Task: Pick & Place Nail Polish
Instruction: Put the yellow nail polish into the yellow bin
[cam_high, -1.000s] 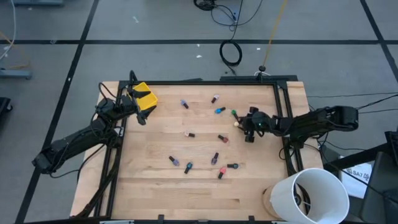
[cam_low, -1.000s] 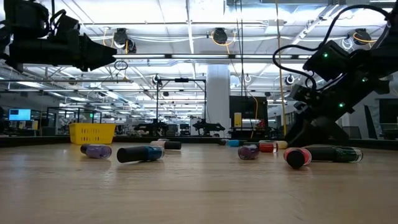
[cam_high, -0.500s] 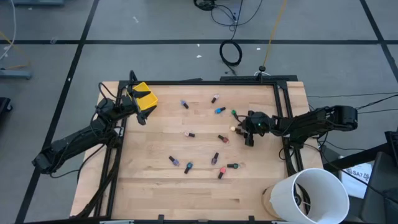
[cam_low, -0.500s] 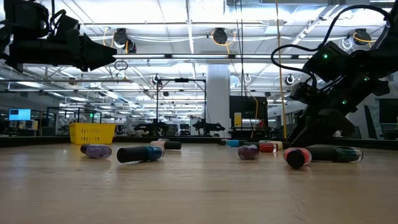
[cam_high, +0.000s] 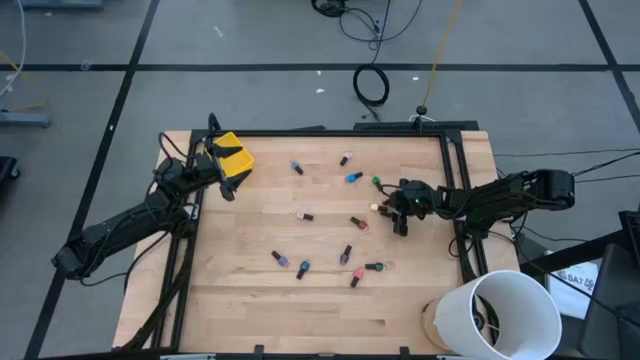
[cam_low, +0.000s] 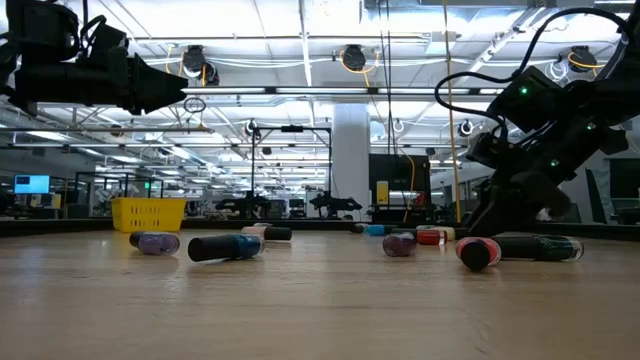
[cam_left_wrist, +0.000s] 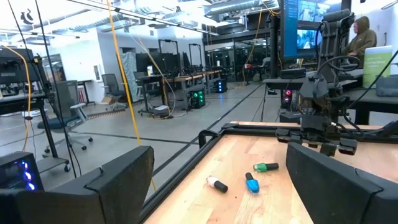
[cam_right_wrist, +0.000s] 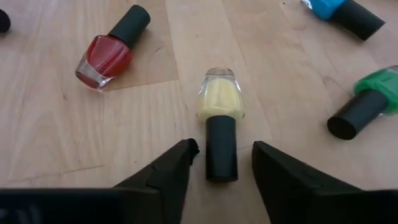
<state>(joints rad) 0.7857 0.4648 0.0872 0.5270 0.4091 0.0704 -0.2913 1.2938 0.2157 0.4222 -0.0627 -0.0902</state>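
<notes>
Several tiny nail polish bottles lie on their sides on the wooden table. My right gripper is low over the table at the right and open. Its fingers stand on either side of the dark cap of a pale yellow bottle without touching it. A red bottle, a green one and a blue one lie close by. My left gripper is open and empty, raised beside the small yellow bin at the far left.
A white bucket stands off the table's near right corner. Black frame rails run along the table's sides. In the low view the bottles lie in a row across the table, with my right arm above those at the right.
My right gripper has come down and a little toward the table's near side, closing in on the pale yellow bottle. That bottle has shifted a little; the others have stayed where they were.
</notes>
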